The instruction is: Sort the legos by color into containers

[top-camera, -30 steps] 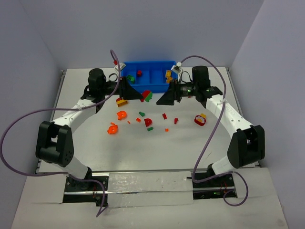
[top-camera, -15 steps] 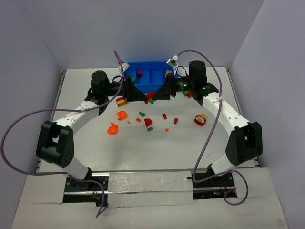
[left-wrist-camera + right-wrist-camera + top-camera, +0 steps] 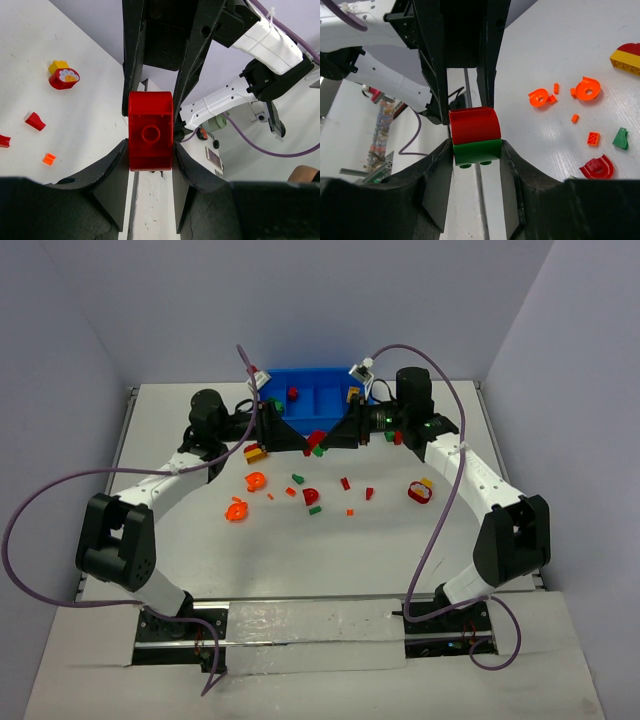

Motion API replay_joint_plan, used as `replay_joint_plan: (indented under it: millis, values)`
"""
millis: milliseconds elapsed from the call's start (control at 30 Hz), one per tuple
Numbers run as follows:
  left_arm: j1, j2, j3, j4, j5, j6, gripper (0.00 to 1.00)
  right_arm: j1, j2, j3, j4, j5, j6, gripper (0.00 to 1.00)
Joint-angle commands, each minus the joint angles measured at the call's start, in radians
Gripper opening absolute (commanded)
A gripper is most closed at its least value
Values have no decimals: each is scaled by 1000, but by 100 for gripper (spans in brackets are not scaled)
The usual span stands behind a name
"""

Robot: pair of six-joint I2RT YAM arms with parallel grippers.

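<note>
Left end effector [image 3: 150,144]: closed narrow on a red piece [image 3: 150,132], which is pinched on both flanks.
Right end effector [image 3: 476,150]: closed narrow on a green piece [image 3: 476,153], with the red piece seated on top of it.
Where the task's thing is: the red and green pieces are joined as one stack. The stack is held off the surface [image 3: 300,560] between the two arms, just near of the blue tray [image 3: 315,371].
Face-off: the two end effectors are set nose to nose and almost touching.
Step in hand: a pull-apart is judged to be under way, so that each colour can be dropped separately.
Loose legos: an orange ring [image 3: 237,510], a red arch [image 3: 312,496] and small bits are scattered on the surface nearer the bases.
Risk one: a sudden release of the joint could flick a piece out of a grip and into the scatter, or into the wrong compartment.
Risk two: the grip on the curved red piece could slip if the pull is made off-axis.
Risk three: the fingers could be knocked together, given how close the noses are.
</note>
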Motion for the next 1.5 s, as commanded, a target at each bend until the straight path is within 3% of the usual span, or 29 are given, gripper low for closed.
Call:
replay_joint_plan:
  millis: [0,167,300,400,767,900,1233,1467]
  values:
    - [21,-16,-8,104,-16,-59,0,3,-19,28,-51,-4,-74,21]
    - [83,-7,49,30,-42,-2,0,2,-19,44,-171,27,-187,2]
    - [170,45,174,-176,-128,150,0,-1,-30,19,-290,64,-292,0]
    - [174,103,279,-298,-200,295,0,-1,-47,-19,-306,96,-322,0]
    - [93,424,655,-495,-799,630,0,-9,-65,-11,-335,266,-355,0]
    - [55,517,735,-476,-949,672,0,-23,-59,4,-335,323,-355,0]
    - [26,763,976,-486,-1044,721,0,-39,-41,8,-335,339,-385,0]
    - [4,843,1009,-467,-1060,738,4,-53,-25,19,-329,342,-381,0]
